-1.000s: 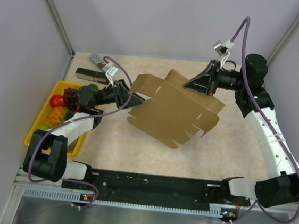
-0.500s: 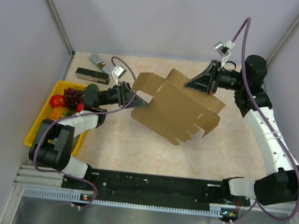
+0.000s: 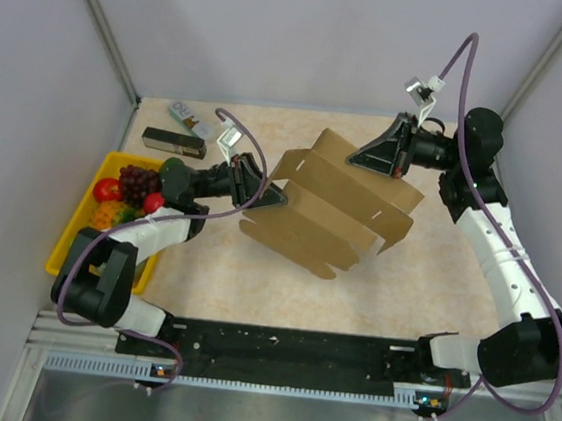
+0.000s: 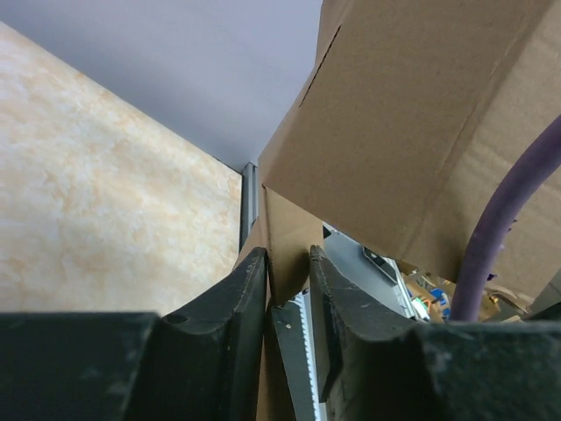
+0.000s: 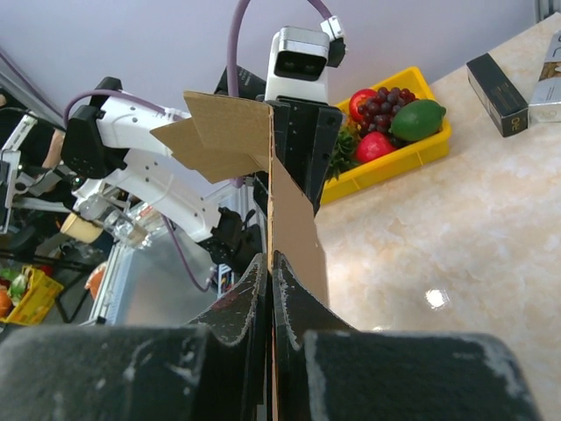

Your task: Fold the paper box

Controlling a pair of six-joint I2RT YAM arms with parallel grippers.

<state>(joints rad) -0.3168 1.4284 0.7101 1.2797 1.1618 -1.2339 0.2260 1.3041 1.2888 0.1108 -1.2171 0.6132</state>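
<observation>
The paper box [image 3: 337, 206] is a brown die-cut cardboard sheet, partly folded and held tilted above the table's middle. My left gripper [image 3: 269, 193] meets its left edge. In the left wrist view a folded brown flap [image 4: 291, 230] fills the gap between the black fingers [image 4: 250, 294], and the left gripper [image 4: 287, 256] is closing on it. A larger panel of the paper box [image 4: 421, 132] looms above. My right gripper [image 3: 365, 161] holds the sheet's far top edge. In the right wrist view the right gripper [image 5: 270, 256] is shut on a thin upright edge of the paper box [image 5: 294, 219].
A yellow tray [image 3: 65, 236] of fruit sits at the left table edge, beside the left arm. A slim black box [image 3: 173, 141] and a small white packet [image 3: 184, 114] lie at the back left. The yellow tray [image 5: 412, 153] and the black box [image 5: 495, 92] also show in the right wrist view.
My left gripper has moved right along with the box's left flap, which has swung inward from lying spread out. The right gripper has stayed in place.
</observation>
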